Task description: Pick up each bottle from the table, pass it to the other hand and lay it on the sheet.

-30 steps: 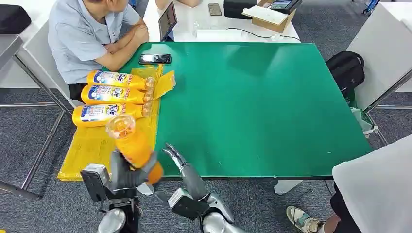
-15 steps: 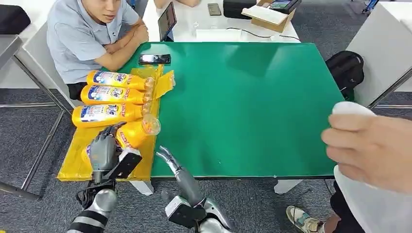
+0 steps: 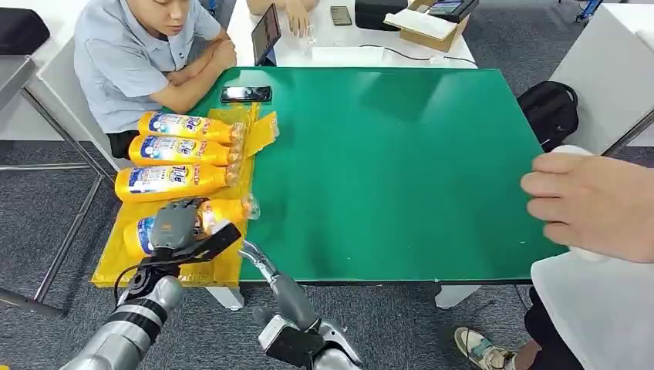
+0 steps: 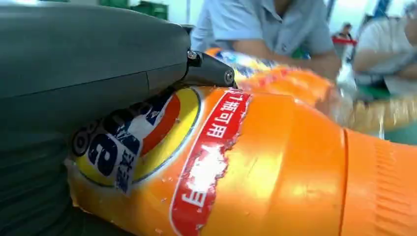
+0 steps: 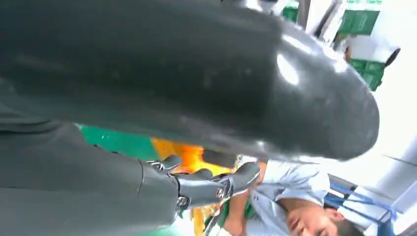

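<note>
On the yellow sheet [image 3: 123, 258], the left hand [image 3: 173, 226] grips the fourth bottle [image 3: 220, 212] lying beside three bottles [image 3: 173, 150] and should release gently so it cannot roll, while the right hand [image 3: 258, 254] hovers empty, fingers spread, at the counter [image 3: 401, 169] edge.

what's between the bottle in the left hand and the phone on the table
Three orange bottles lie side by side on the yellow sheet, between the held bottle in the left hand and the phone; the head view shows it.
</note>
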`<state>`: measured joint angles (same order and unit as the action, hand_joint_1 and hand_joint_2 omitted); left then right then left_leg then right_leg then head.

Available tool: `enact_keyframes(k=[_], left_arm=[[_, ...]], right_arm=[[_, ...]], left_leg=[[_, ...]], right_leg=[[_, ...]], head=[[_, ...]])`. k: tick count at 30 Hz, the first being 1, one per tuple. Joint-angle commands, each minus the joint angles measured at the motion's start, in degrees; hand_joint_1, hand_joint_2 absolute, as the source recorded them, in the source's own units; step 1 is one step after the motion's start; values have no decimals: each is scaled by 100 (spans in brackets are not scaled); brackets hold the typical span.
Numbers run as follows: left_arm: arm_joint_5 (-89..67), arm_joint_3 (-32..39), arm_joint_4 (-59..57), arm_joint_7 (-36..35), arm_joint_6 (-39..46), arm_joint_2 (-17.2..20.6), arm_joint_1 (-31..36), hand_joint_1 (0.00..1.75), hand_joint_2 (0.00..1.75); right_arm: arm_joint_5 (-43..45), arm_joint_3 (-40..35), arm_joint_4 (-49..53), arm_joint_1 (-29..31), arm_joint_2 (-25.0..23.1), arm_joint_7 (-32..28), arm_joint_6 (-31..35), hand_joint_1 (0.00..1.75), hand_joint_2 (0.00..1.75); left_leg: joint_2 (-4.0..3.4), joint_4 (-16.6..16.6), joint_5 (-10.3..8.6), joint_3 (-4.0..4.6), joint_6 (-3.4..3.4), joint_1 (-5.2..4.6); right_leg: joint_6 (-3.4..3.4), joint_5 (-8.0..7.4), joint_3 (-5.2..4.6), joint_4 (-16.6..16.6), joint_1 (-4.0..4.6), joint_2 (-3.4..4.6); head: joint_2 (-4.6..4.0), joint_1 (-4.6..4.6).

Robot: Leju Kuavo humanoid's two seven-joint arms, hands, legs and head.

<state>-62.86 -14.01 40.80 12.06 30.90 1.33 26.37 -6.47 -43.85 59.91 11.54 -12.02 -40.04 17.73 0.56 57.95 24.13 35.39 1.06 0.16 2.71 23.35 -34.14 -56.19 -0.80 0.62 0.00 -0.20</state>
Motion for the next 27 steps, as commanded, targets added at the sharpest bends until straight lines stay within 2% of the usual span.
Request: enact_keyframes(k=[1,3,7,9,10,13,15,16,19,20,23,27], left_arm=[[175,-433,-901,306,-575,-50,319,0,175],[1048,-222,-356,880,-1242,-136,53,0,175],[1884,-181,348,1335,-1794,-183,-271,0,175],[2630,-238,1222,1566,-2133,-170,-646,0,175],[2630,-238,1222,1566,-2133,-170,-646,0,175],[3617,-86,2248,1832,-2188,-332,-1108,0,175],[4833,97,3211,1920,-2207,-588,-1562,0,175],[4833,97,3211,1920,-2207,-588,-1562,0,175],[6006,236,4067,1914,-2158,-817,-2025,0,175],[6254,224,4349,1876,-2133,-849,-2195,0,175],[6980,298,4937,1990,-2001,-971,-2600,0,175],[7287,271,5119,1994,-1953,-1021,-2856,0,175]], right_arm=[[41,-172,-228,95,73,4,14,0,0],[24,-173,-208,65,102,4,36,0,0],[22,-183,-190,45,117,4,58,0,0],[29,-221,-161,40,135,4,91,0,0],[29,-221,-161,40,135,4,91,0,0],[6,-236,45,-20,182,4,380,0,0],[67,-194,351,-126,233,4,901,0,0],[67,-194,351,-126,233,4,901,0,0],[144,-109,640,-254,287,4,1482,0,0],[170,-65,730,-301,317,4,1601,0,175],[98,189,1094,-495,371,4,2227,0,175],[-792,1296,1819,-1026,80,4,2227,0,175]], left_leg=[[-2,-7,11,-30,-5,3],[1,-7,6,-22,-3,1],[-4,-8,10,-28,-3,-2],[-1,-6,10,-28,-4,0],[0,-7,9,-24,-3,-1],[-6,-4,10,-17,-3,-1],[-2,0,14,-16,-4,0],[0,1,10,-5,-2,0],[0,2,21,-20,-4,1],[-4,3,18,-10,-2,0],[-17,4,28,-21,-3,2],[-1,1,12,3,-2,0]], right_leg=[[-10,11,32,9,5,-8],[-6,8,24,8,2,-8],[-7,10,31,10,0,-3],[-9,11,33,10,2,-5],[-6,9,28,10,0,-3],[-6,9,20,8,0,0],[-7,15,20,5,3,-7],[-4,11,7,4,2,-7],[-7,21,23,5,4,-7],[-4,16,14,5,3,-1],[-8,22,21,4,5,2],[-4,10,-3,6,2,-7]], head=[[0,-2],[0,0],[0,0],[0,0],[0,0],[0,2],[0,0],[0,0],[0,0],[0,4],[0,0],[0,0]])
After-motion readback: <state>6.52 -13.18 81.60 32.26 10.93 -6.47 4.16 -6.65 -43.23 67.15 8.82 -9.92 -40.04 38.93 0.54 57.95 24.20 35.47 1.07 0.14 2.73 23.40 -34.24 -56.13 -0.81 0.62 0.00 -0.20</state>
